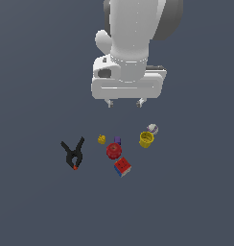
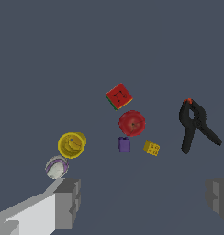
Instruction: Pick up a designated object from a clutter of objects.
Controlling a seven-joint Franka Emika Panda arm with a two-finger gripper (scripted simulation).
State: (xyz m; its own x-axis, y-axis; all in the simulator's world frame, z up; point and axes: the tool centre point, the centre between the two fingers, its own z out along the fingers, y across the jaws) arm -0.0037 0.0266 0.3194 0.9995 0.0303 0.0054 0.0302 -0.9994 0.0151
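Observation:
The designated object is a tiny mustard-yellow block [image 1: 101,139] with a knobbly top, lying just to the exterior view's left of a small purple block [image 1: 117,140] and above-left of the red round thing [image 1: 113,151]. In the wrist view the yellow block [image 2: 151,148] sits beside the purple block [image 2: 124,144] and the red round thing [image 2: 131,122]. My gripper [image 1: 124,103] hangs open well above the clutter, behind it and apart from everything. In the wrist view its fingers [image 2: 68,202] stand wide apart with nothing between them; the gripper [image 2: 143,202] is empty.
A black spring clamp [image 1: 74,154] lies at the exterior view's left of the group. A red-blue cube [image 1: 122,166] lies nearest the front. A yellow cup [image 1: 146,139] and a whitish ball [image 1: 152,128] sit at the exterior view's right. All rest on the dark grey floor [image 1: 37,202].

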